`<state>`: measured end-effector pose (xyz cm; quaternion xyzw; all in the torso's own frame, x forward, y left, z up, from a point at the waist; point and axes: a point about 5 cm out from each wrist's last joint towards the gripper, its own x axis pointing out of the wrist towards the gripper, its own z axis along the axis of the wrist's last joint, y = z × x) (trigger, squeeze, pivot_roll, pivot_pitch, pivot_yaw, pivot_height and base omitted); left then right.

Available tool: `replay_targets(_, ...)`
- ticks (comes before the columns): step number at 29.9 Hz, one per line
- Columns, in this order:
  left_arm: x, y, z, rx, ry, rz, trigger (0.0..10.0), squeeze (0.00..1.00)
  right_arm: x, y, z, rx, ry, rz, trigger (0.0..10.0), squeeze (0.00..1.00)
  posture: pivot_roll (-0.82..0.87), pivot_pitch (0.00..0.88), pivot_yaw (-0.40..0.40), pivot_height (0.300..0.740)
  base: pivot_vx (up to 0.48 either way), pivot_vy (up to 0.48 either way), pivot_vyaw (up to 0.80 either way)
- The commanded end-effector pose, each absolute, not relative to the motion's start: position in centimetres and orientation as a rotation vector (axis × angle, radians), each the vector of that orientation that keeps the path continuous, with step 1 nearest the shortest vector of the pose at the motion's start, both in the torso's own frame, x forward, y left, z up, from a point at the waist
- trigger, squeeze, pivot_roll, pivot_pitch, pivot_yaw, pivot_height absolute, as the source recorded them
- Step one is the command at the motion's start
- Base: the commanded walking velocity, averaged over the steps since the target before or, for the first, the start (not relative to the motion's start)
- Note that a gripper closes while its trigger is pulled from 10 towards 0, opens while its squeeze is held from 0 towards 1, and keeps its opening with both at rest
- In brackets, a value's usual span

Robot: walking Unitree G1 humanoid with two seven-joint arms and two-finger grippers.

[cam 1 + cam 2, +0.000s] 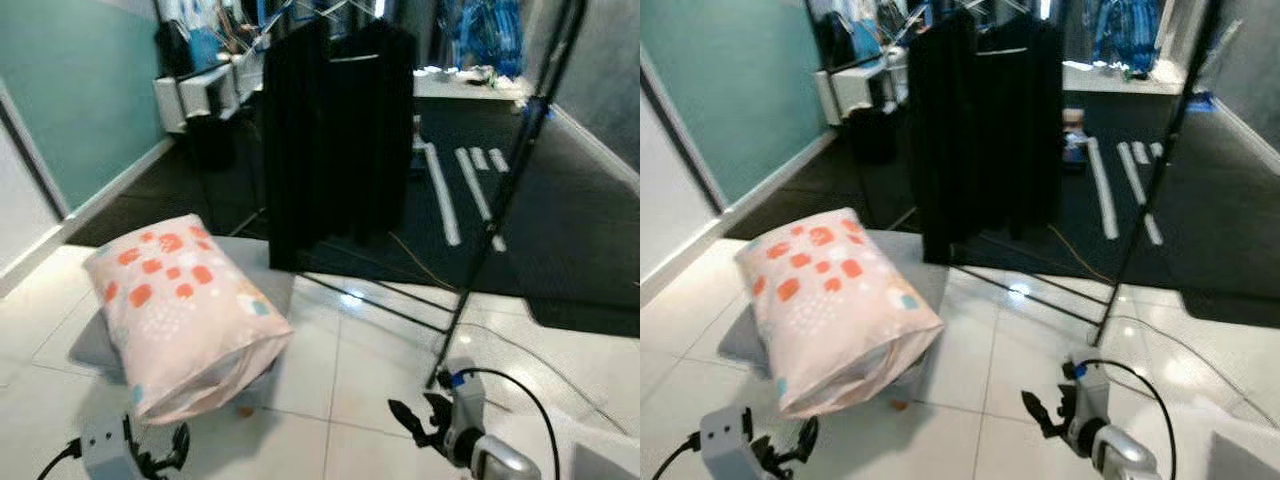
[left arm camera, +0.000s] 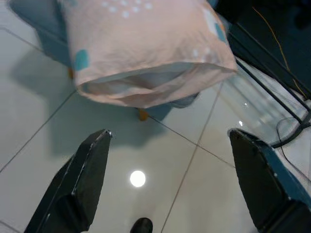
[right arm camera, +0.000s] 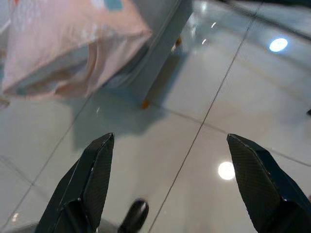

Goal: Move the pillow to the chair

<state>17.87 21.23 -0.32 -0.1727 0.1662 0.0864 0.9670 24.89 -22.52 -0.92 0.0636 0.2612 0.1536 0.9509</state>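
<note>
Pillow (image 1: pixel 185 310) – plump, soft, coral-spotted – on grey chair (image 1: pixel 902 262), glossy tiles (image 1: pixel 330 380), both grippers' fingers spread, empty.

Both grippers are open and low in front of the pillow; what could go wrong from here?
The pillow overhangs its low grey seat with the slack open end outward, so the left gripper may pinch only loose cover. The right gripper sits near the black rack leg and floor cable, which might snag a lift.
</note>
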Motion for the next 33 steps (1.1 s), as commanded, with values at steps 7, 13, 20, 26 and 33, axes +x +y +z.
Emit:
replay_targets(7, 17.73, 21.42, -0.47, -0.354, 0.346, 0.182, 10.0, 0.0, 24.83, -22.41, -1.0, 0.146, 0.532, 0.302, 10.0, 0.0, -0.11, 0.033, -0.017, 0.74, 0.0, 0.0, 0.77)
replay_targets(13, 17.78, 21.43, -0.44, -0.354, 0.346, 0.183, 10.0, 0.0, 24.88, -22.46, -1.01, 0.152, 0.536, 0.294, 10.0, 0.0, -0.11, 0.034, -0.017, 0.74, 0.0, 0.0, 0.43)
replay_targets(20, 17.81, 21.38, -0.42, -0.356, 0.345, 0.182, 10.0, 0.0, 24.96, -22.66, -0.98, 0.169, 0.539, 0.272, 10.0, 0.0, -0.11, 0.034, -0.017, 0.74, 0.0, 0.0, 0.0)
replay_targets(26, 17.82, 21.33, -0.38, -0.358, 0.344, 0.183, 10.0, 0.0, 25.01, -22.75, -0.93, 0.172, 0.539, 0.266, 10.0, 0.0, -0.11, 0.04, -0.018, 0.74, 0.0, 0.0, 0.0)
replay_targets(33, 17.81, 21.26, -0.36, -0.362, 0.342, 0.186, 10.0, 0.0, 25.04, -22.85, -0.89, 0.173, 0.541, 0.264, 10.0, 0.0, -0.1, 0.042, -0.021, 0.74, 0.0, 0.0, 0.0)
